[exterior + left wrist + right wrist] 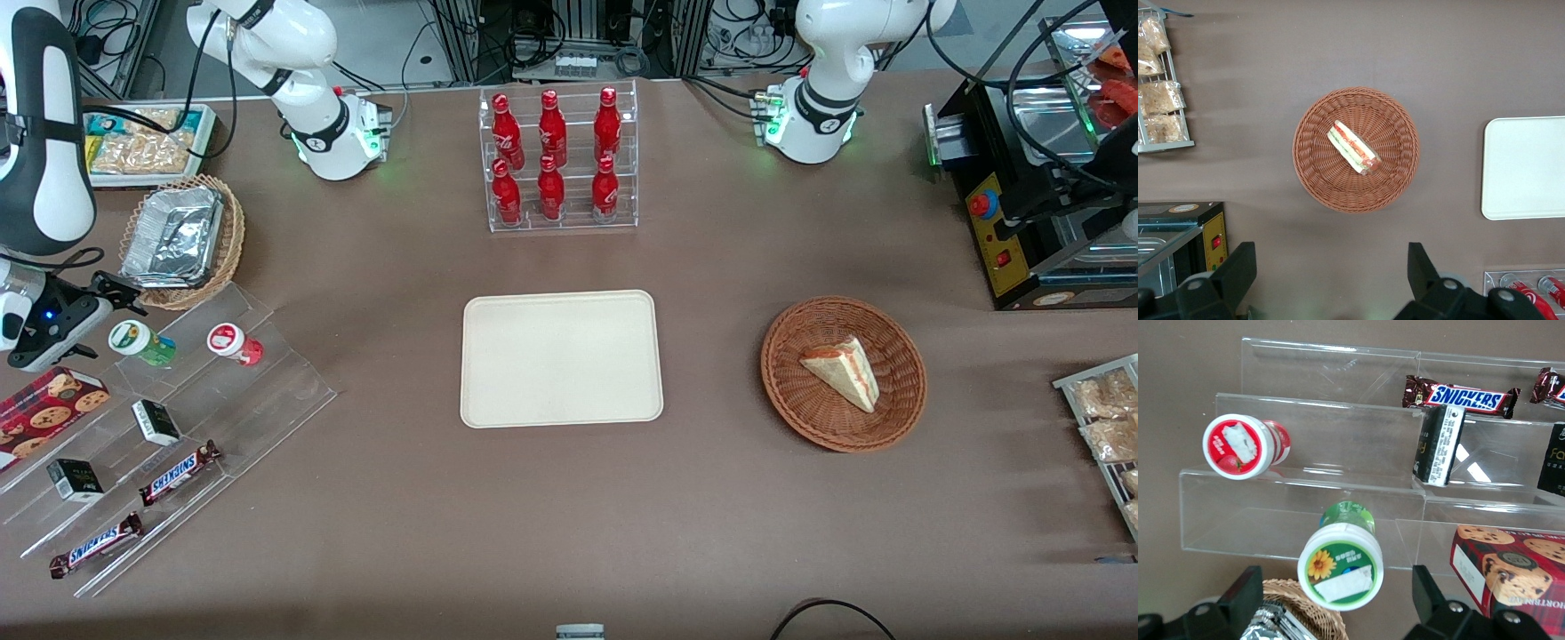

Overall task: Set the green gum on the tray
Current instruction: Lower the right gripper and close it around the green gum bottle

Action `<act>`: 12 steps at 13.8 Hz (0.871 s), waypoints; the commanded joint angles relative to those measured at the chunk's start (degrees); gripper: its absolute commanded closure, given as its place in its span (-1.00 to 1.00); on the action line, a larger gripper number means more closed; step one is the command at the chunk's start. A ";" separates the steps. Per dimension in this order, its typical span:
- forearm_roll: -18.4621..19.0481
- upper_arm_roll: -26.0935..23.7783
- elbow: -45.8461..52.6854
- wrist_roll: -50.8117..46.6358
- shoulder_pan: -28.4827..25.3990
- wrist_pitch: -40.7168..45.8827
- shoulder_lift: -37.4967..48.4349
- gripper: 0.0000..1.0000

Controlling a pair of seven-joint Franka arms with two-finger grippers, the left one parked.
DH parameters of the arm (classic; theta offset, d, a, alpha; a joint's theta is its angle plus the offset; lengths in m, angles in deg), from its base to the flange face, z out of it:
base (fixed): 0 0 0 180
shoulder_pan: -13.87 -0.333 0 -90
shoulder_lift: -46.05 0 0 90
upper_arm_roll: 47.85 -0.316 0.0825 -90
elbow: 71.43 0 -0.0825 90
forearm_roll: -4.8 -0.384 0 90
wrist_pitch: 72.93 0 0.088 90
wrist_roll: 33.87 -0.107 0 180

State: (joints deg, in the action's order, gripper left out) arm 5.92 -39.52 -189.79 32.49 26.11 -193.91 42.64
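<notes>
Here my end effector hovers over the clear stepped display stand at the working arm's end of the worktop, fingers spread wide and holding nothing. The green gum stands on an upper step, just between those fingers in the right wrist view, its white lid facing the camera. The red gum stands beside it on the same stand, apart but near. The tray lies bare in the middle of the worktop, well apart from the stand. Risks, as I judge them: the bottle is round and smooth, so an off-centre closure could squirt it sideways along the step or tip it off the ledge. A finger descending too close to the acrylic edge may strike the step and shove the whole stand, disturbing the red gum, the small dark boxes and the Snickers bars. The wicker basket with the foil tray sits close to my wrist, so a careless approach or lift could clip it
</notes>
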 commanded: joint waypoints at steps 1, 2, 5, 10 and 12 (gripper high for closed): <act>-1.13 0.02 -2.31 1.31 0.15 -4.26 -0.28 -0.98; -1.13 0.02 -2.40 1.31 0.15 -4.44 -0.45 -0.98; -1.13 0.02 -2.40 1.75 0.07 -5.41 -1.24 -0.56; -1.13 0.02 -2.32 2.90 0.06 -4.80 -1.16 1.00; -1.13 -0.06 -1.36 2.81 -0.02 -2.44 -0.54 1.00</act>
State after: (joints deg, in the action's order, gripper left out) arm 5.92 -39.54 -191.64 33.88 26.11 -197.81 41.22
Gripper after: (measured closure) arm 0.410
